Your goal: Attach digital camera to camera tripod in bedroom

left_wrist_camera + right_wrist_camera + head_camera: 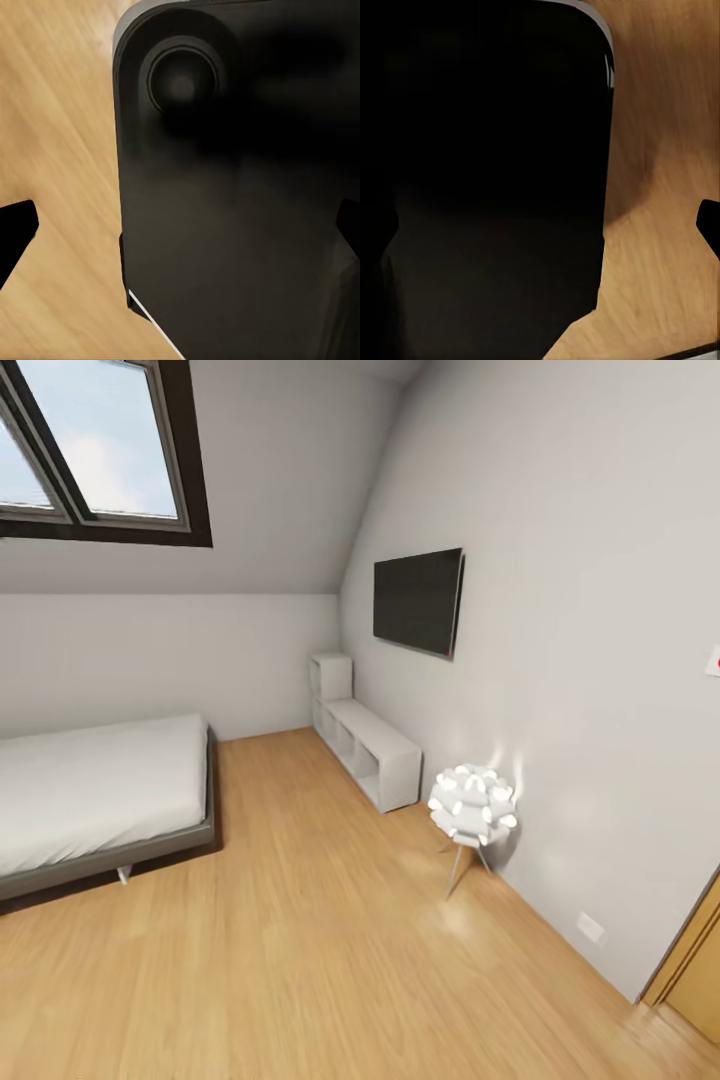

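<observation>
A matte black, round-cornered body panel (240,210) bore a recessed circular boss at eleven o'clock (black fingertips (15,229) flanked it).

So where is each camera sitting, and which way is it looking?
Head view: high on the robot's head, facing the bedroom wall with the TV, bed and ball lamp; no arms in it.
Left wrist view: by the left hand, facing down at the wood floor past a dark robot part; black fingertips at the edges.
Right wrist view: by the right hand, same: floor and dark part.
Both wrist views share the floor.
</observation>
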Available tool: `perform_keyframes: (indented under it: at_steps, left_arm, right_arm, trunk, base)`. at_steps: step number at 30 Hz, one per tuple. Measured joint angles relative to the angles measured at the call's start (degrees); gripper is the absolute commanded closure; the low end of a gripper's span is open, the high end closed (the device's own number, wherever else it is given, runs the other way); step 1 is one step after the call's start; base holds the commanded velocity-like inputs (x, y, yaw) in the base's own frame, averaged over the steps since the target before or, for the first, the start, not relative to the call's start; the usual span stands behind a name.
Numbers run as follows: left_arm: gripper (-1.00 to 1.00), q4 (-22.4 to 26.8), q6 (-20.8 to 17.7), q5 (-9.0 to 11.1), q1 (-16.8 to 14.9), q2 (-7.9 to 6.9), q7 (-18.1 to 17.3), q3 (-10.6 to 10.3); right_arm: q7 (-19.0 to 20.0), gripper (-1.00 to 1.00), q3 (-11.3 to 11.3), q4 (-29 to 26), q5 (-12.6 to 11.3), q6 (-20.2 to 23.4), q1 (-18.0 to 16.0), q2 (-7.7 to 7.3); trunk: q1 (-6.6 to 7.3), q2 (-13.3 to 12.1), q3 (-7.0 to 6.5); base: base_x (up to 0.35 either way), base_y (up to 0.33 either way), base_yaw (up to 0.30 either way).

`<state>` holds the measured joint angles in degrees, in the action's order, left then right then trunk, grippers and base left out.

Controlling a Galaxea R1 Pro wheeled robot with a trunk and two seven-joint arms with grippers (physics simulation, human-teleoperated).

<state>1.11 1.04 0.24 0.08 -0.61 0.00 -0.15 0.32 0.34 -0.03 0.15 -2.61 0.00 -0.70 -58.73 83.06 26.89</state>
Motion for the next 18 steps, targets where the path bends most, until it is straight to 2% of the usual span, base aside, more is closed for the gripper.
perform_keyframes:
  at_steps: [11,18]
  left_arm:
    - [-1.0,0.0,0.0,0.12,0.0,0.02,-0.03,0.16]
    - [-1.0,0.01,0.02,0.14,0.0,0.68,-0.12,0.47]
  right_arm:
    - [-0.08,-1.0,0.12,-0.04,0.19,0.05,-0.04,0.18]
    - [-0.06,-1.0,0.08,-0.06,0.3,0.05,-0.05,0.07]
  trunk:
    - [0.0,0.0,0.0]
    - [0.0,0.0,0.0]
  base:
    - [0.0,0.0,0.25]
    - [0.0,0.0,0.271]
